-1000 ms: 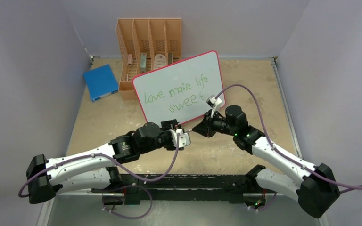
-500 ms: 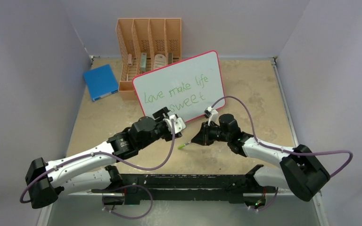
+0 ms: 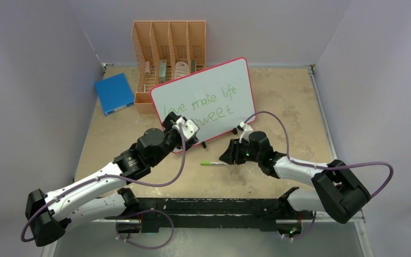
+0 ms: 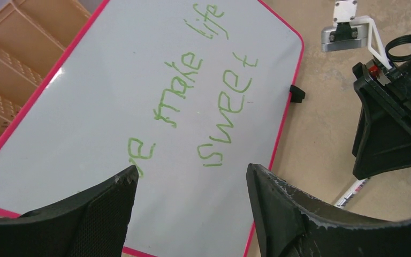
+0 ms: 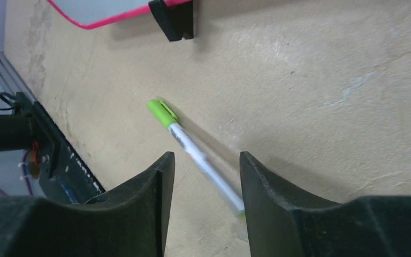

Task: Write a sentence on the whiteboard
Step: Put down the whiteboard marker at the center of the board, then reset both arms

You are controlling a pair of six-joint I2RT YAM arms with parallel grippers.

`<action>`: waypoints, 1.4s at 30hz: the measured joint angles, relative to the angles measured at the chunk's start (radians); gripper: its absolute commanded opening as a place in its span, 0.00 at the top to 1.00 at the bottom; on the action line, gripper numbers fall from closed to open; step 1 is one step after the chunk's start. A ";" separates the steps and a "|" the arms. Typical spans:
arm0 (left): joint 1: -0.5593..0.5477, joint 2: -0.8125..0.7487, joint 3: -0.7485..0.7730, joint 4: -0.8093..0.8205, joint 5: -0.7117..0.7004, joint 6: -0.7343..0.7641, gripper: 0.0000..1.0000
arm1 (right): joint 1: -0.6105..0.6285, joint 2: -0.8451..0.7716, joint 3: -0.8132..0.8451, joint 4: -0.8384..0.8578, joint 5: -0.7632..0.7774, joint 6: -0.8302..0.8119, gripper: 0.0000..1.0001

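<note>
Plain grey walls (image 3: 32,80) are closing in a tan counter (image 3: 299,101) on three sides, with both arms reaching out from the near edge. At the back, an orange rack (image 3: 168,40) is standing against the wall, and a blue book (image 3: 114,92) is lying flat just to its left.

The whiteboard (image 3: 208,81) is sitting mid-counter, in front of the rack and turned at an angle, its left corner nearest the rack. The sentence (image 3: 206,104) is running across it in thin green marker on two lines: "Love make life" above and "sweet" below. The left arm is covering part of the first word in the top view.

The left end effector (image 4: 187,174) is hovering over the board's near left part. Its fingers (image 4: 101,214) are standing wide apart and gripping nothing, and its wrist view is framing the green writing between them. A black foot (image 4: 296,93) is showing at the board's red rim.

A marker (image 3: 213,163) with a green cap is lying flat on the counter in front of the board, apart from the rim and just left of the right arm's tip. The right end effector (image 5: 204,156) is hanging low over the counter with its fingers spread. In its wrist view the marker's barrel is running between them, slightly blurred and casting a shadow on the counter, and the fingers are not clamping it.
</note>
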 measured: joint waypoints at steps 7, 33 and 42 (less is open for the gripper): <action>0.024 -0.056 0.009 0.005 -0.074 -0.069 0.15 | 0.000 -0.120 0.000 -0.059 0.131 0.000 0.35; 0.204 -0.731 0.138 -0.436 -0.403 -0.433 0.00 | -0.002 -0.867 0.355 -0.428 1.065 -0.296 0.01; 0.204 -0.877 0.078 -0.477 -0.416 -0.437 0.00 | -0.002 -0.977 0.298 -0.366 1.162 -0.389 0.01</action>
